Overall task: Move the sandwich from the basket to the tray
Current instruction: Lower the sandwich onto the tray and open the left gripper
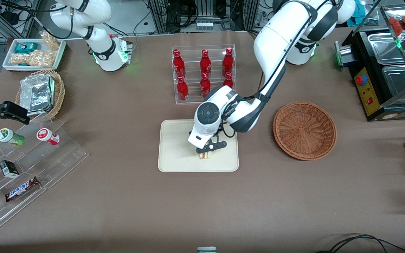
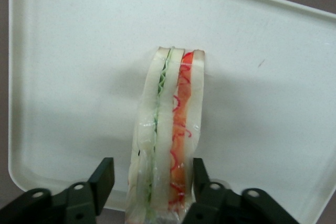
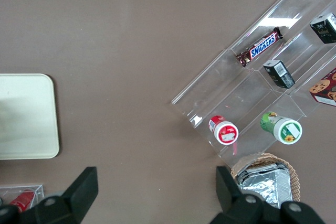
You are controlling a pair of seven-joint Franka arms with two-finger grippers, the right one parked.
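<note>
Toward the parked arm's end of the table, a white snack tray (image 1: 33,53) with packets sits farthest from the front camera, and a tan basket (image 1: 57,92) holding a foil container (image 1: 37,93) lies nearer to it. Nearer again stands a clear stepped rack (image 1: 30,168) with two small round tubs (image 1: 48,136), a dark box (image 1: 9,168) and a Snickers bar (image 1: 21,189).

At the table's middle, a clear stand (image 1: 204,73) carries six red bottles (image 1: 205,63). Nearer the camera than the stand lies the cream tray (image 1: 174,151).

The left arm reaches down over this tray, and its gripper (image 1: 207,151) hangs low above the tray's part nearest the camera. The sandwich (image 2: 167,140) stands on its edge on the tray, its cut side up, showing green and red-orange filling between pale bread. In the wrist view the two black fingers (image 2: 102,179) flank the sandwich: one finger stands clear of the bread with tray showing between them, while the other lies right against the red-filled slice. The jaws are thus parted slightly wider than the sandwich and do not clamp it.

Toward the working arm's end, the dark wicker basket (image 1: 304,130) sits beside the tray, apart from it, with nothing in it. A black food-warmer cabinet (image 1: 381,77) with metal pans stands at that end of the table.
</note>
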